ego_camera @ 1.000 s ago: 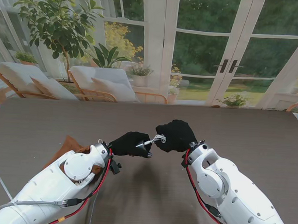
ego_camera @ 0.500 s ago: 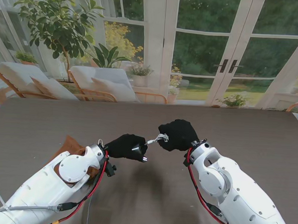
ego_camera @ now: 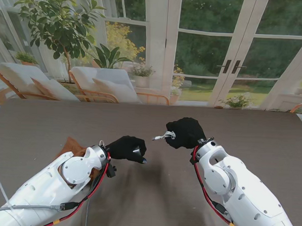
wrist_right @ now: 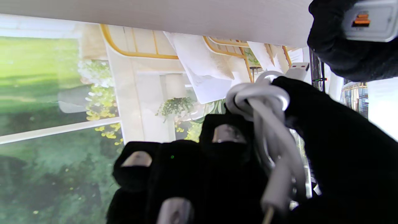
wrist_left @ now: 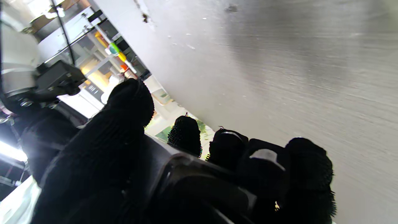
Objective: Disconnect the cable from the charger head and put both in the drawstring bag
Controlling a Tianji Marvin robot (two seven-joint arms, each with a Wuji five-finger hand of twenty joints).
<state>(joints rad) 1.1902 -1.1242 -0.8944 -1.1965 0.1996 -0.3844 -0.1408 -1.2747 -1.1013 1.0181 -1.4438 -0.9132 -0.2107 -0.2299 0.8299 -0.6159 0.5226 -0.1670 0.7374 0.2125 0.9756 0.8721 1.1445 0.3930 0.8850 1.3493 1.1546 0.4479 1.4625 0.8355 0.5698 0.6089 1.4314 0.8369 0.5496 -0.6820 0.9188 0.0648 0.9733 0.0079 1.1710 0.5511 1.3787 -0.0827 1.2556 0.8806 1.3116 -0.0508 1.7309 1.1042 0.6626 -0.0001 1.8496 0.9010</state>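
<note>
Hands are gripping separately: right hand (ego_camera: 186, 133) is clutching the soft white coiled cable (wrist_right: 264, 102), left hand (ego_camera: 127, 147) the small rigid charger head (ego_camera: 138, 153), probably light.

Dark wooden table (ego_camera: 49, 123); beyond it, glass doors (ego_camera: 230, 46), potted tree (ego_camera: 59, 22), lounge chairs (ego_camera: 107, 83).

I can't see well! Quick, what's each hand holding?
Left hand: shut on the white charger head.
Right hand: shut on the coiled white cable.
</note>
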